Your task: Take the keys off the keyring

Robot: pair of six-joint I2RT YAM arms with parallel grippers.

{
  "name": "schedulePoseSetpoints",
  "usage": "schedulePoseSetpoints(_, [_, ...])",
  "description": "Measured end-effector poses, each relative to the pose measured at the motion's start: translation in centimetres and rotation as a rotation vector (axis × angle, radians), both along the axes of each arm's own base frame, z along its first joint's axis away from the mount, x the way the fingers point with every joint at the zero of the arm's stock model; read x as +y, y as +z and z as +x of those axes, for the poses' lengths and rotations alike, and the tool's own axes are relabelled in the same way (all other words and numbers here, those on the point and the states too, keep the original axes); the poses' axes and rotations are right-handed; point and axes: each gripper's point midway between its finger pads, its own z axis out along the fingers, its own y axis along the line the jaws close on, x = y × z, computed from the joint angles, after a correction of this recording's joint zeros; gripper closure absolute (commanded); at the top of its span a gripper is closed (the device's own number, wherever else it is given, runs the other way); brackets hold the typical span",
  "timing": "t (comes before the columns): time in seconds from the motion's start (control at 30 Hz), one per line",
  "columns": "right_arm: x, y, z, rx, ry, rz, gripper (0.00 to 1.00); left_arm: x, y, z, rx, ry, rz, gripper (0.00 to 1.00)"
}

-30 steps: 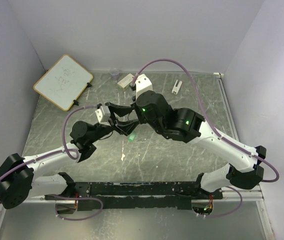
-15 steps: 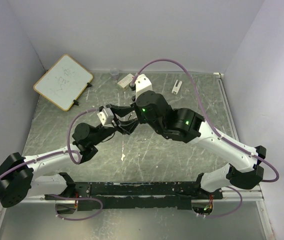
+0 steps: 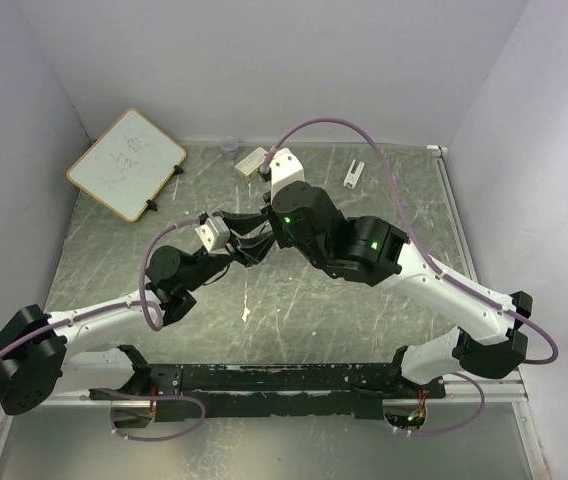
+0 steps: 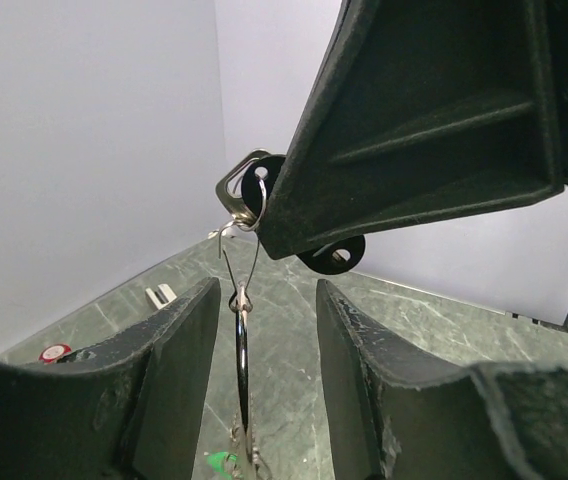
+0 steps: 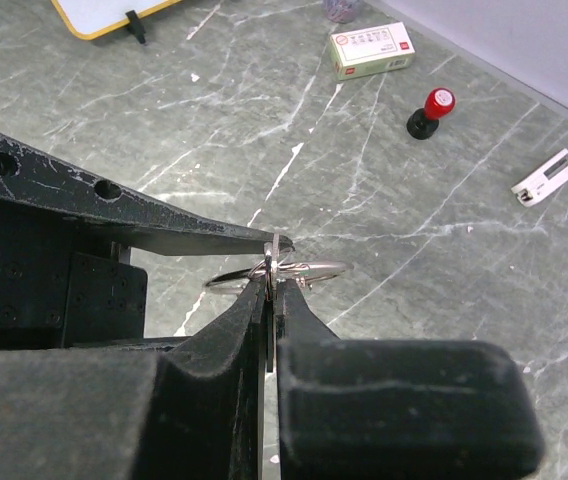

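- The left gripper (image 4: 264, 295) and right gripper (image 5: 270, 280) meet tip to tip mid-table, with the keyring (image 5: 314, 268) and keys (image 4: 256, 180) strung between them.
- Along the far edge stand a whiteboard (image 3: 126, 163), box (image 3: 252, 160), stamp (image 5: 431, 110) and clip (image 3: 353, 173).
- Walls (image 3: 264, 70) close off left, right and back.
- Bare table (image 3: 304, 310) lies nearer the bases.

The keyring (image 4: 241, 350) hangs edge-on down the middle of the left wrist view. It is a thin silver wire loop, joined by a small link to a narrower loop above it. At the top sit the keys (image 4: 257, 182), showing two round black heads with holes and a silver triangular one, all partly hidden. A green piece (image 4: 222, 462) shows at the bottom edge, too cut off to make out. In the right wrist view the ring is a flat oval at centre. The right gripper (image 5: 271, 275) is clamped tight on the keys there.
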Motion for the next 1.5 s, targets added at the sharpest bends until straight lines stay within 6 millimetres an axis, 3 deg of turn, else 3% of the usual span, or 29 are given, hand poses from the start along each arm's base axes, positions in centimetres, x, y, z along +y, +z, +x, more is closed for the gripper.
schedulePoseSetpoints(0.1, [0.04,0.01,-0.03,0.0,0.001,0.001,1.0,0.1,0.02,0.17,0.001,0.012,-0.002,0.45])
schedulePoseSetpoints(0.2, [0.12,0.04,-0.1,-0.001,0.004,0.002,1.0,0.19,0.03,0.31,0.003,0.022,-0.004,0.52])
schedulePoseSetpoints(0.47, [0.25,0.01,-0.15,-0.002,0.007,0.004,1.0,0.2,-0.29,0.71,0.009,0.042,0.001,0.56])
schedulePoseSetpoints(0.73, [0.26,-0.45,-0.2,0.003,0.009,-0.006,1.0,0.36,-0.25,0.96,0.004,0.06,0.002,0.55])
schedulePoseSetpoints(1.03, [0.38,-0.32,-0.19,0.001,0.01,0.0,1.0,0.44,-0.05,1.01,-0.005,0.068,-0.001,0.62])
schedulePoseSetpoints(1.13, [0.39,-0.32,-0.19,0.0,0.01,0.0,1.0,0.46,-0.03,1.03,-0.01,0.07,0.001,0.69])
schedulePoseSetpoints(1.3, [0.38,-0.32,-0.18,0.0,0.009,0.001,1.0,0.46,-0.04,1.04,-0.016,0.073,0.006,0.92])
schedulePoseSetpoints(1.5, [0.37,-0.31,-0.17,0.0,0.008,0.001,1.0,0.49,0.0,1.04,-0.026,0.077,0.011,0.93])
